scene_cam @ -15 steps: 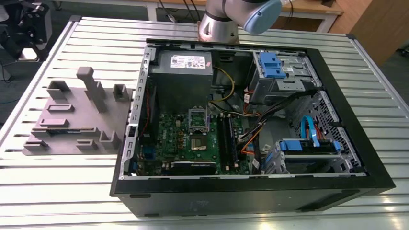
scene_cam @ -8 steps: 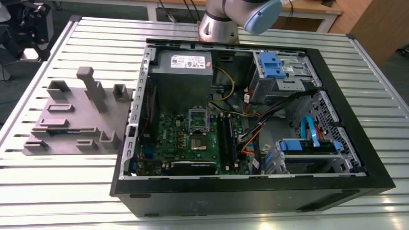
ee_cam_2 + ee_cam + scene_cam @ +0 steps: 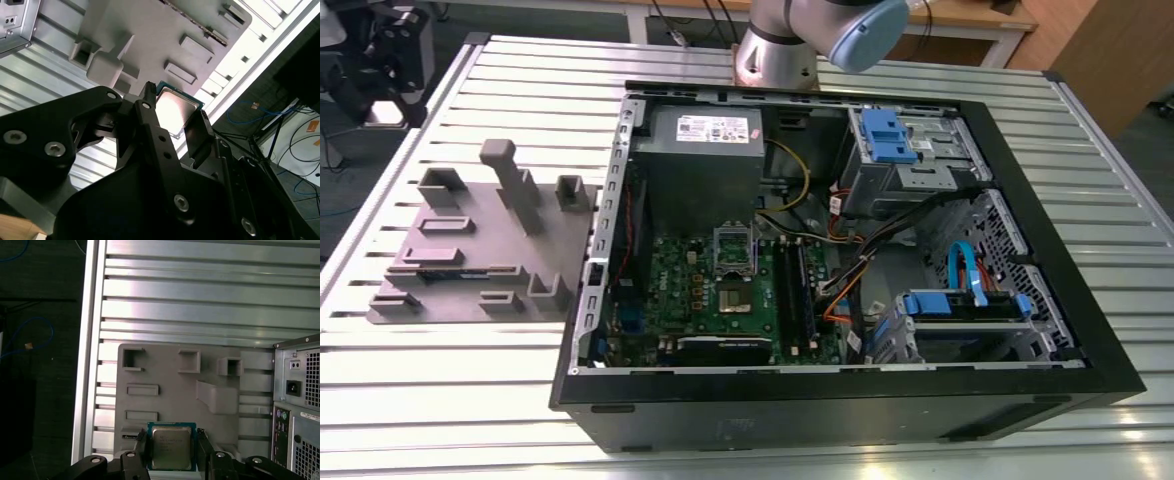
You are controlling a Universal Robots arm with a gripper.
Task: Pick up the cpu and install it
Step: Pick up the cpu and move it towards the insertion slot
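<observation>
1. Pincer [image 3: 172, 446] is clamped on the cpu [image 3: 171, 452]. Its fingers [image 3: 142, 450] pinch two opposite edges, probably to keep the chip flat for seating.
2. Cpu is held in the air over the grey fixture [image 3: 170, 400] on the slatted table [image 3: 200, 300], beside the computer case [image 3: 300, 405]. Not installed yet.
3. Cpu [image 3: 175, 110] is a small flat square with a shiny silver-grey lid and blue-green rim.
</observation>
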